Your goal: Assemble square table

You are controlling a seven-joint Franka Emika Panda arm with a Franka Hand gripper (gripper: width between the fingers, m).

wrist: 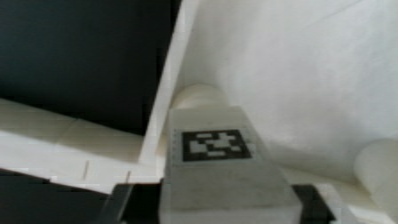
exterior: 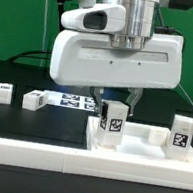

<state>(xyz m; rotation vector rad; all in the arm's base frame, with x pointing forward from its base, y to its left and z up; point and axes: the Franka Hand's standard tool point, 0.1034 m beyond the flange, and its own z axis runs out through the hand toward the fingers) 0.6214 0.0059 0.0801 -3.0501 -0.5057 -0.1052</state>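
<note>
In the exterior view, your gripper [exterior: 117, 104] hung low over the square slab [exterior: 146, 153], closing on the upright leg [exterior: 111, 123] directly beneath it, with the tag facing the camera. A second leg [exterior: 181, 133] stood upright well off to the exterior view's right of the gripper. Two loose legs [exterior: 3, 92] [exterior: 31, 98] lay on the black worktop [exterior: 39, 126] far to the exterior view's left of the gripper. The marker board [exterior: 73, 102] lay between them and the gripper. In the wrist view, that leg [wrist: 217, 150] reached out from between the fingers [wrist: 121, 205], which were closing on both its sides, tag up. Its tip hung over the square slab [wrist: 302, 60], just beside the slab's edge, and the worktop [wrist: 71, 50] lay past that edge.
</note>
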